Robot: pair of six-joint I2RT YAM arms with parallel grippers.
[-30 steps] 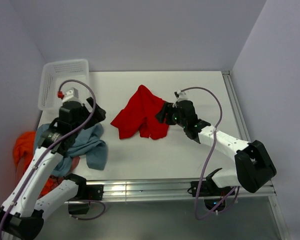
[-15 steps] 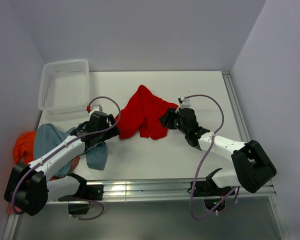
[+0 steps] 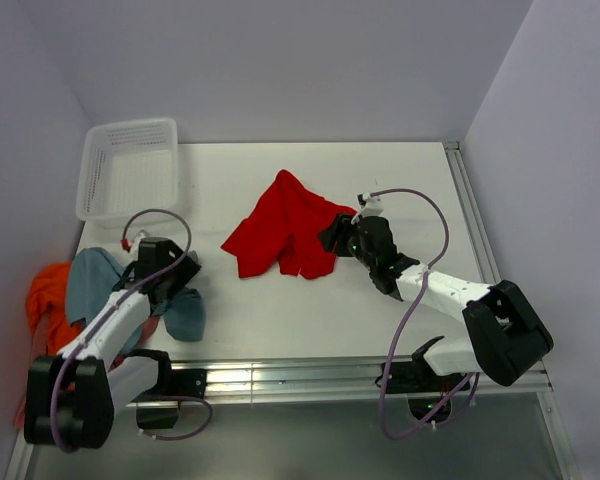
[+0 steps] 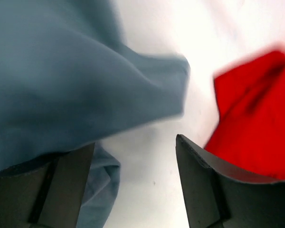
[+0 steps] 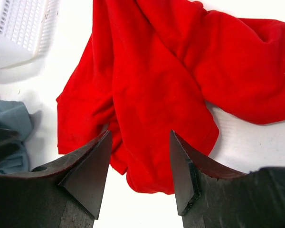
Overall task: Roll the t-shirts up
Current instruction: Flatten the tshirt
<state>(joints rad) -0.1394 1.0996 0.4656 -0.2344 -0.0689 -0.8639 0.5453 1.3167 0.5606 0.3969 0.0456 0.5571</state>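
A bright red t-shirt (image 3: 283, 226) lies crumpled at the table's middle. It also fills the right wrist view (image 5: 156, 71), and its edge shows in the left wrist view (image 4: 256, 123). My right gripper (image 3: 332, 234) is open at its right hem, the jaws (image 5: 139, 135) apart with red cloth showing between them. A grey-blue t-shirt (image 3: 92, 280) lies at the left edge, above an orange one (image 3: 44, 295). My left gripper (image 3: 185, 275) is low over the grey-blue t-shirt (image 4: 61, 85). It is open (image 4: 135, 142), with bare table between the fingers and cloth against the left finger (image 4: 69, 185).
A white perforated basket (image 3: 130, 168) stands at the back left corner and shows in the right wrist view (image 5: 19, 28). A metal rail (image 3: 470, 210) runs along the table's right edge. A bit of pale pink cloth (image 3: 152, 325) peeks out under the grey-blue t-shirt.
My left arm swung from near the basket toward the red t-shirt's left edge, then drew back over the grey-blue t-shirt, jaws narrowing slightly. My right gripper edged lower at the red hem.
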